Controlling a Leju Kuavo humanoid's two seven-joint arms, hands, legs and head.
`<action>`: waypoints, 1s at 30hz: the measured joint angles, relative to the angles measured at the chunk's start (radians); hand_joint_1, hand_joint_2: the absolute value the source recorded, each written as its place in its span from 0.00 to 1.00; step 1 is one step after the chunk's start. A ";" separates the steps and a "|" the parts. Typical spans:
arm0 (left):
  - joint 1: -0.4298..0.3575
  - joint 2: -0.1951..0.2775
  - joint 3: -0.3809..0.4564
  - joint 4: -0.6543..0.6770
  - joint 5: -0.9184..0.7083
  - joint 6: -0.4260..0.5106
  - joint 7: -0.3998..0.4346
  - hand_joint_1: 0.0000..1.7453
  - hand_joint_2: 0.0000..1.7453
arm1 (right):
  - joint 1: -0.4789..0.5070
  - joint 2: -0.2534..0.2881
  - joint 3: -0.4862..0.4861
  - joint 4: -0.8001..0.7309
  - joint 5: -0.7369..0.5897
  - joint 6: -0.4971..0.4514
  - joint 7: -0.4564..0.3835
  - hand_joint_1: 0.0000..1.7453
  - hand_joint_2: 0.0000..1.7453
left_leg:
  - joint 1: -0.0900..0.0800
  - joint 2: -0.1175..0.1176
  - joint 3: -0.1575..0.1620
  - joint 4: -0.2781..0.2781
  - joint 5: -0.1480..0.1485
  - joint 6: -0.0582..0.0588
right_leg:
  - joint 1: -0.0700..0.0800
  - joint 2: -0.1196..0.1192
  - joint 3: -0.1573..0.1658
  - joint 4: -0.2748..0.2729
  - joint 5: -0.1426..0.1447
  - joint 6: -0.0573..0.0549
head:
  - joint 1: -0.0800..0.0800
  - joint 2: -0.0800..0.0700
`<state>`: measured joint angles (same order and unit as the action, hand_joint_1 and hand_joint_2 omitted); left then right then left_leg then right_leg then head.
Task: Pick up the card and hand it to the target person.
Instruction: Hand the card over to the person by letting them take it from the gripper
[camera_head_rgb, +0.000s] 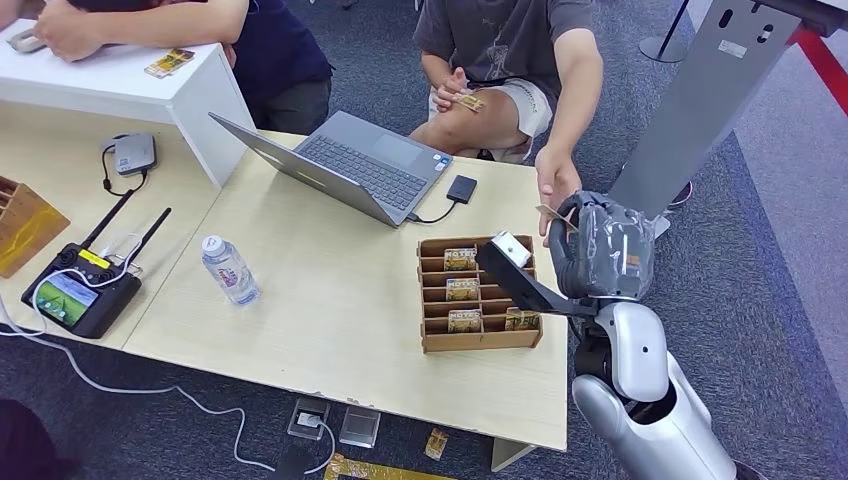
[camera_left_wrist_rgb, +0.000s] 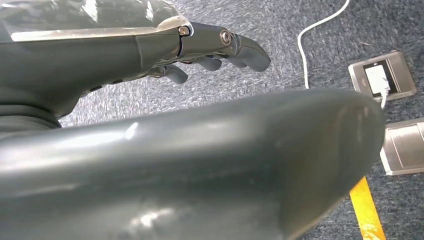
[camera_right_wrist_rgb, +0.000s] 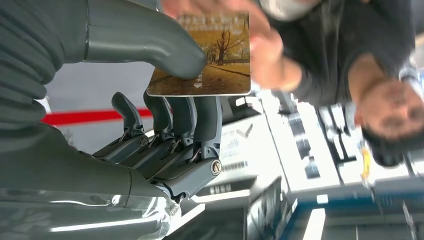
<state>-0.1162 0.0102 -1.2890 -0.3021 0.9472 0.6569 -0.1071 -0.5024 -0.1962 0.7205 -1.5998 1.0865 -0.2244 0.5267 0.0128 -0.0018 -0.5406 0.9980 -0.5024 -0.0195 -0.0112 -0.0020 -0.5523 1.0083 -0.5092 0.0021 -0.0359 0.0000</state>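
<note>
Pinching the card in my right robot hand, I see the person's hand already touching its far edge.

My right hand is up past the right edge of the table, holding a card. A person's hand touches the card from behind. The card box sits left of my hand, with the laptop behind it.
</note>
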 joint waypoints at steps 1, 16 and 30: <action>0.000 0.000 -0.002 0.000 -0.003 0.000 0.000 0.00 0.00 | -0.011 0.000 -0.003 0.003 0.016 -0.009 -0.005 0.80 1.00 | 0.000 0.000 0.000 0.000 0.000 0.000 | 0.000 0.000 0.000 0.000 0.000 0.000 | 0.000 0.000; -0.004 -0.001 -0.007 0.000 -0.017 0.002 0.005 0.00 0.00 | -0.210 0.033 0.034 0.244 0.243 -0.066 -0.031 0.80 1.00 | 0.000 -0.001 -0.001 0.000 0.000 0.000 | 0.000 -0.001 0.000 0.000 0.000 0.000 | 0.000 0.000; -0.006 -0.001 -0.006 0.000 -0.005 0.022 0.012 0.00 0.00 | -0.311 0.132 0.132 0.523 0.185 -0.053 -0.101 0.01 1.00 | 0.000 -0.001 -0.003 0.000 0.000 0.000 | 0.000 -0.001 -0.001 0.001 0.000 0.000 | -0.001 0.000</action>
<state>-0.1226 0.0095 -1.2955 -0.3021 0.9420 0.6786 -0.0946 -0.8130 -0.0642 0.8523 -1.0772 1.2720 -0.2775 0.4261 0.0129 -0.0032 -0.5433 0.9979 -0.5021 -0.0196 -0.0111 -0.0033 -0.5538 1.0090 -0.5092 0.0021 -0.0367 0.0000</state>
